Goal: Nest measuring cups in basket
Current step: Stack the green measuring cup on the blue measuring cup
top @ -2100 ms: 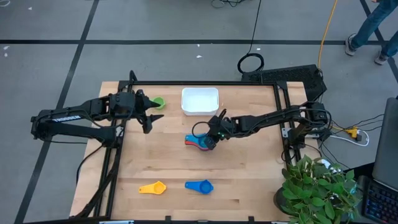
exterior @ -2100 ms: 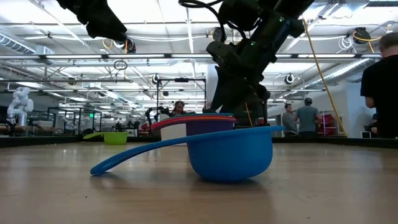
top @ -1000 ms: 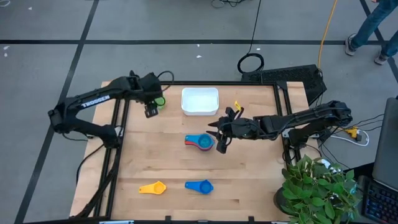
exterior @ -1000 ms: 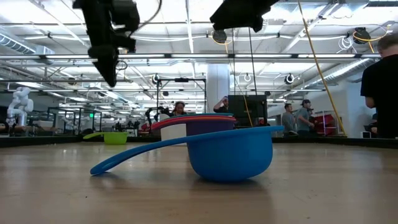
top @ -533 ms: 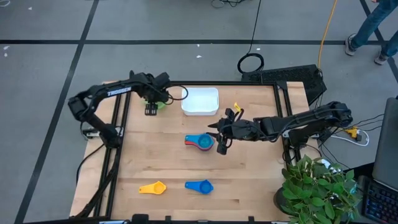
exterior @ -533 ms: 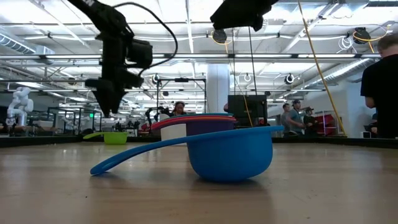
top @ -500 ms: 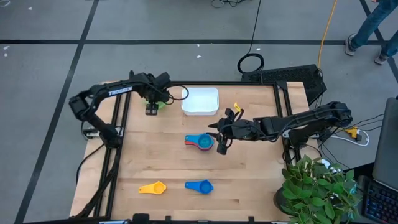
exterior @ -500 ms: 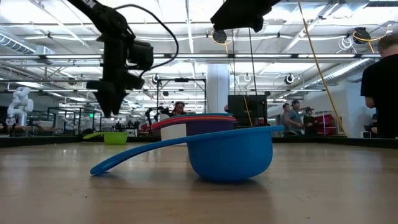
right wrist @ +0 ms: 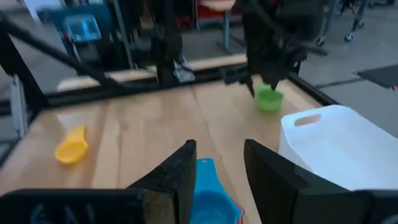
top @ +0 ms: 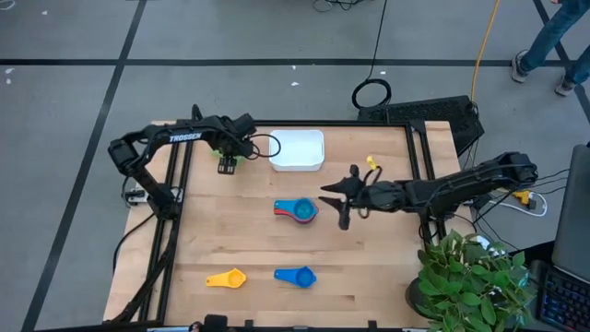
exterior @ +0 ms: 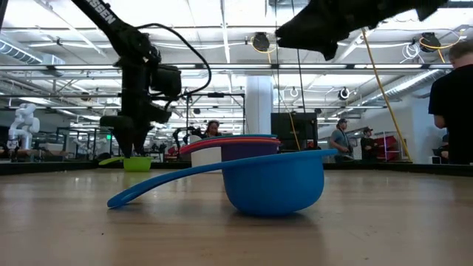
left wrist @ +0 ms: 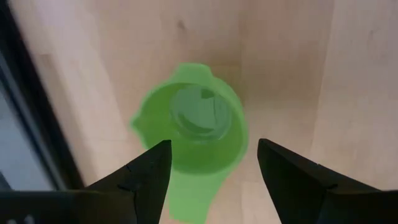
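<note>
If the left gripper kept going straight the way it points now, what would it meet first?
Most likely the green measuring cup: the left gripper points down at it, open fingers on either side of the cup, with the bare table around it. How far above it hangs is hard to judge.

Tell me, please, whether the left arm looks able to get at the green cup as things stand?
Probably yes. The left pincer hangs right above the green cup with its fingers apart, one to each side of the cup. Nothing lies between them, and the white tub stands off to one side.
</note>
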Robot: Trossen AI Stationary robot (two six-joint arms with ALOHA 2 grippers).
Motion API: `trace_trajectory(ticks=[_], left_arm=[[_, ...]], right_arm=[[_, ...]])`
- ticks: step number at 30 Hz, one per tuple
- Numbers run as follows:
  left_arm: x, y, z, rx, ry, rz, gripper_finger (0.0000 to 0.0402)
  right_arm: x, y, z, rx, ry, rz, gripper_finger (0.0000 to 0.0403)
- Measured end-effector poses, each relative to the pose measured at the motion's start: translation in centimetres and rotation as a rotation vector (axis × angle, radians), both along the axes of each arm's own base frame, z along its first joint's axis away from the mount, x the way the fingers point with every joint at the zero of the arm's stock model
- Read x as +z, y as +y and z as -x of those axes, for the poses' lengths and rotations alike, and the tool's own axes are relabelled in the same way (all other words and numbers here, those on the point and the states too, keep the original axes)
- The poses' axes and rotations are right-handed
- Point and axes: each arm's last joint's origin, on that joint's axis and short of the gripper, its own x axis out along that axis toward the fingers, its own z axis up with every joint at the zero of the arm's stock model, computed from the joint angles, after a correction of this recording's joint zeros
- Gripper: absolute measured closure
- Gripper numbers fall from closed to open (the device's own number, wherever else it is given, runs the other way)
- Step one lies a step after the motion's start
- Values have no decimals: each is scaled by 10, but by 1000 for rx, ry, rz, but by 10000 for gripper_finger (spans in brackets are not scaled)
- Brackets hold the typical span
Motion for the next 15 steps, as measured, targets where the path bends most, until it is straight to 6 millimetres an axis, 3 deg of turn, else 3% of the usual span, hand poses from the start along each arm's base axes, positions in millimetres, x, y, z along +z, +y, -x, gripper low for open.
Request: trace_trajectory(ticks=[9, 12, 15], left_arm=[[-17, -2, 6, 15, -28, 11, 170], [-18, -2, 6, 25, -44, 5, 212], [-18, -1, 6, 39, -60, 10, 280]], right_arm=[[2, -5, 27, -7, -119, -36, 277], [5, -5, 29, -5, -137, -39, 277], [5, -5, 29, -5, -136, -39, 277]])
